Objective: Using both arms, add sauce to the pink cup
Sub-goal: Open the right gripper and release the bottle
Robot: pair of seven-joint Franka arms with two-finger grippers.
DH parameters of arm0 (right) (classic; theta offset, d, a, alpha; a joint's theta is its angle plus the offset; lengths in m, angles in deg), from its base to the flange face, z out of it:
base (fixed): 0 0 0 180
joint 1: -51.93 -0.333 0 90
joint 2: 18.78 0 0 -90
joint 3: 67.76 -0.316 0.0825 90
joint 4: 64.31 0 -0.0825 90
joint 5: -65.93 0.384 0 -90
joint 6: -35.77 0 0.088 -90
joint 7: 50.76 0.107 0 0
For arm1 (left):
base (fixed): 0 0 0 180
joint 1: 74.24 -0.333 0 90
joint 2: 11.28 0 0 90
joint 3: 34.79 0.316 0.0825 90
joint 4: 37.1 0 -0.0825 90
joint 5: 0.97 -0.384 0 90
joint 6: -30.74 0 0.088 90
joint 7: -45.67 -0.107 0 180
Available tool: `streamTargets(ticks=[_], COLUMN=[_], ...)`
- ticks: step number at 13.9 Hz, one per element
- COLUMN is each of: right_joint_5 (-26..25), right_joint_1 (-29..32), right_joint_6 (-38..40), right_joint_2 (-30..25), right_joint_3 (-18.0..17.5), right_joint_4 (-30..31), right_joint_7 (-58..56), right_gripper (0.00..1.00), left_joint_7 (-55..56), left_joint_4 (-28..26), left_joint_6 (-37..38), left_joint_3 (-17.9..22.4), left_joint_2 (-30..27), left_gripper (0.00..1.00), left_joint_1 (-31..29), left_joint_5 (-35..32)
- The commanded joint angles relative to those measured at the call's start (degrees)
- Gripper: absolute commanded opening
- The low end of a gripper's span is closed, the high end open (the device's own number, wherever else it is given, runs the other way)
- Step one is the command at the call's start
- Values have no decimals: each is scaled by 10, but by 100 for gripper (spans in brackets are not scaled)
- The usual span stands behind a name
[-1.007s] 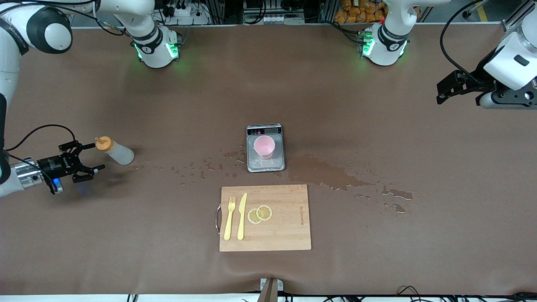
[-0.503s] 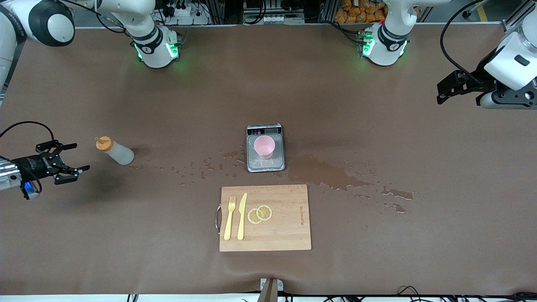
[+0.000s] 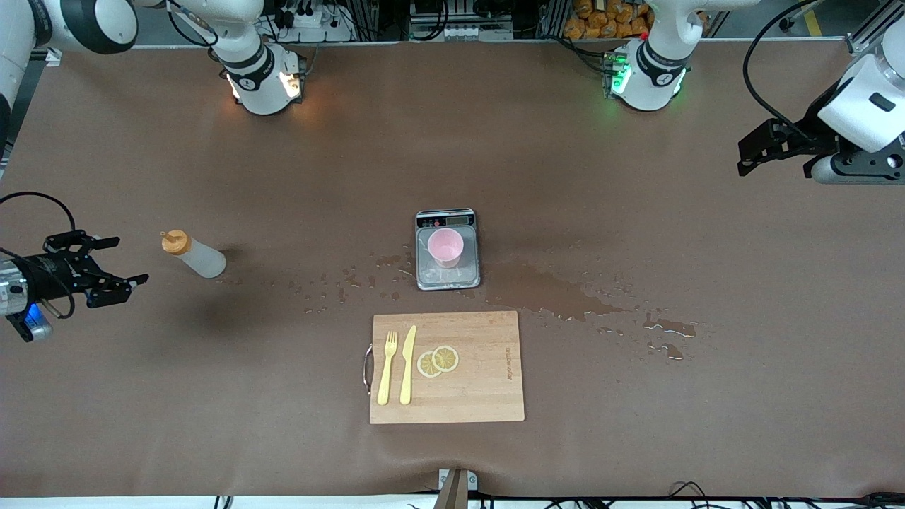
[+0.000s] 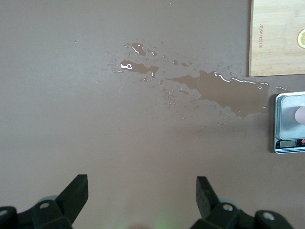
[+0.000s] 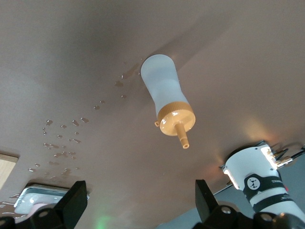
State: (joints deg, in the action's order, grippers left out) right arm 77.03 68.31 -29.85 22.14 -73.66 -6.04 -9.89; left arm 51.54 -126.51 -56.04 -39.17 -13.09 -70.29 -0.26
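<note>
We saw a brown table (image 3: 636,424) wet with spilled puddles (image 3: 558,293), a bottle (image 3: 194,256) standing, cup (image 3: 445,246) on scale (image 3: 447,276), right gripper (image 3: 117,261) and left gripper (image 3: 742,157) both spread wide, empty.

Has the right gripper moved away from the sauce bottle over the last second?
Yes. The open right gripper has drawn back from the standing sauce bottle, toward the right arm's end of the table; the bottle has stayed put.

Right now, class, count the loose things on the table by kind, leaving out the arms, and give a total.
Bottle: 1
Cup: 1
Scale: 1
Board: 1
Fork: 1
Knife: 1
Lemon slices: 2
Total: 8
</note>
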Motion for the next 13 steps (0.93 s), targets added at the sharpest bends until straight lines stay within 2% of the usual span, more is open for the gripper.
streamTargets(ticks=[1,6,10,13], right_joint_5=[-25,-43,-78,-74], right_joint_1=[-25,-72,-121,-127], right_joint_6=[3,26,23,11], right_joint_2=[-31,-66,-123,-166], right_joint_3=[-2,-2,7,7], right_joint_4=[9,10,14,18], right_joint_7=[3,0,-4,-46], right_gripper=[100,100,100,100], left_joint_7=[3,3,3,3], left_joint_4=[-1,0,0,0], left_joint_6=[5,5,5,5], left_joint_3=[-1,0,0,0], left_joint_2=[-4,-5,-5,-5], left_gripper=[100,100,100,100], left_joint_1=[-2,-2,-2,-3], left_joint_5=[-11,-9,-9,-8])
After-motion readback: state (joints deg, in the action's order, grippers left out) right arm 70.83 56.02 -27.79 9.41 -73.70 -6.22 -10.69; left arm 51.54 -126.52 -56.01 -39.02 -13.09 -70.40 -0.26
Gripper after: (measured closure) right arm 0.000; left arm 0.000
